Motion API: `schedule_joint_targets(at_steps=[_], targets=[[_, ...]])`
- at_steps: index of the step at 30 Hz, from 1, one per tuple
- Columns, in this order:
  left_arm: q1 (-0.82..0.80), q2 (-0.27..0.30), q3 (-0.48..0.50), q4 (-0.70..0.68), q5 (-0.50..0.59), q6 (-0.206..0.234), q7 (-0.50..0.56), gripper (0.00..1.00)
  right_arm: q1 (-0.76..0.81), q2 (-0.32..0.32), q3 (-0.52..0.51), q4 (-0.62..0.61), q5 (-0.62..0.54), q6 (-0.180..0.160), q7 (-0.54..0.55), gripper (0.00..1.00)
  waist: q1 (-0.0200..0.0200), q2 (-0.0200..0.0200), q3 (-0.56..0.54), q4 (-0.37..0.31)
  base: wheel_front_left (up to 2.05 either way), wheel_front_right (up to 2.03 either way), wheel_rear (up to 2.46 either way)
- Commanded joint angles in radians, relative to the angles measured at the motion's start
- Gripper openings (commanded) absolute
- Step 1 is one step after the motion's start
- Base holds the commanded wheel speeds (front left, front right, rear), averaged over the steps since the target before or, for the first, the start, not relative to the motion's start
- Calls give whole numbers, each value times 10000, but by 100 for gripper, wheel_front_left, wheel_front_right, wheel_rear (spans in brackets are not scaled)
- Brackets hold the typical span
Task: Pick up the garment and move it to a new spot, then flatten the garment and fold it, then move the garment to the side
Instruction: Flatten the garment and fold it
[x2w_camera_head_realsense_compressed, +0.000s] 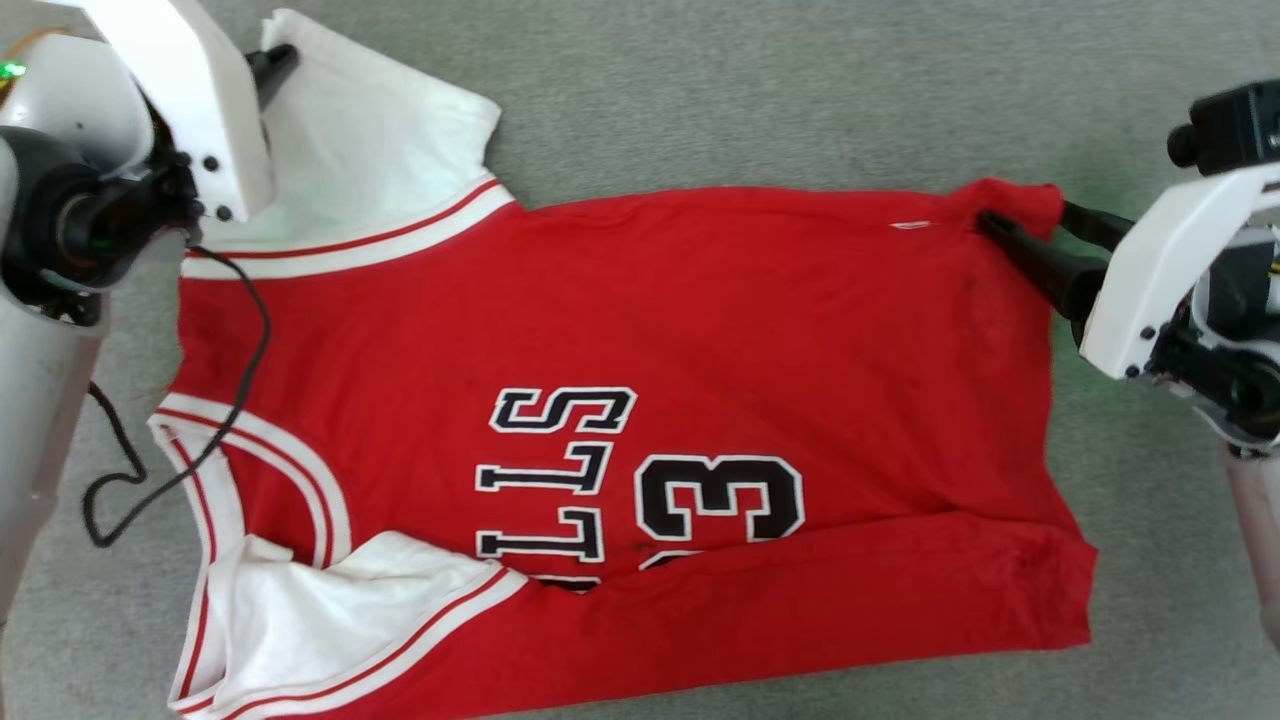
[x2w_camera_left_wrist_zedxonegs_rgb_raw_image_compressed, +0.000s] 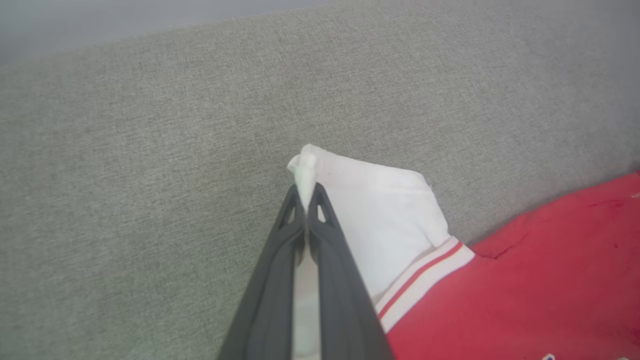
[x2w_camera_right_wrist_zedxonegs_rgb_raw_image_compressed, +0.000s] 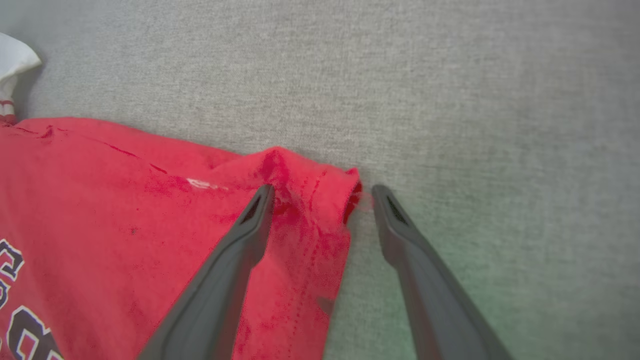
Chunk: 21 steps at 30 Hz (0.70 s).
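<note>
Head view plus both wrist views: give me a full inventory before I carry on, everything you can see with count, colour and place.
garment: one, red and white with black lettering, spread on the surface, near edge folded over.
surface: one, grey fabric, under everything.
cable: one, black, looping over the garment's collar end.
left tool: one, dark fingers, shut on the tip of a white sleeve.
right tool: one, dark fingers, open astride the garment's red hem corner.

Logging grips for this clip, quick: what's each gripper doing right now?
Left gripper: closed on the sleeve of the garment.
Right gripper: open, fingers astride the garment's corner, not gripping.
</note>
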Motion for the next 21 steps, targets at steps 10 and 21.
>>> schedule_joint_targets(at_steps=[10,21], targets=[[112,-324,-275,-346,88,-251,-449,0,-382,205,581,1758,-433,-4,2524,0,-1,0,153,721,0,0,0],[1228,-356,129,-210,-295,-331,-1554,0,-548,-161,-214,516,-772,-4,1650,0,-1,0,-1164,977,0,0,0]])
